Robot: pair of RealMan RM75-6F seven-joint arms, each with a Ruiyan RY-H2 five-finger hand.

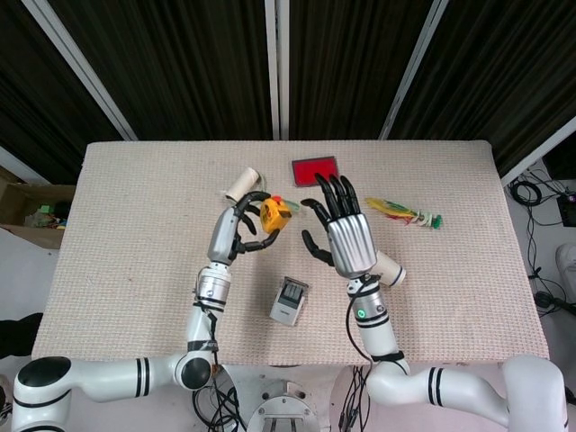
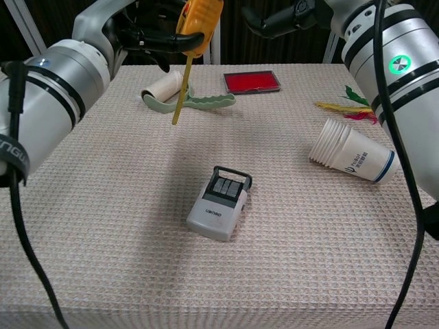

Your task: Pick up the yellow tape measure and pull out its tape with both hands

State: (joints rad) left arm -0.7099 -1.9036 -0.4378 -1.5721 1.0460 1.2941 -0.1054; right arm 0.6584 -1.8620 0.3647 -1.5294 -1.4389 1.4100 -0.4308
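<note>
My left hand (image 1: 241, 232) holds the yellow tape measure (image 1: 274, 215) raised high above the table. In the chest view the tape measure (image 2: 199, 15) sits at the top edge, gripped by the left hand (image 2: 147, 34), with a short length of yellow tape (image 2: 180, 96) hanging straight down from it. My right hand (image 1: 340, 232) is open, fingers spread, just right of the tape measure and not touching it. The chest view shows only part of the right hand (image 2: 281, 19), at the top.
On the table lie a grey stamp device (image 2: 219, 203), a stack of paper cups on its side (image 2: 353, 157), a red pad (image 2: 251, 81), a green-handled lint roller (image 2: 180, 94) and coloured feathers (image 2: 374, 108).
</note>
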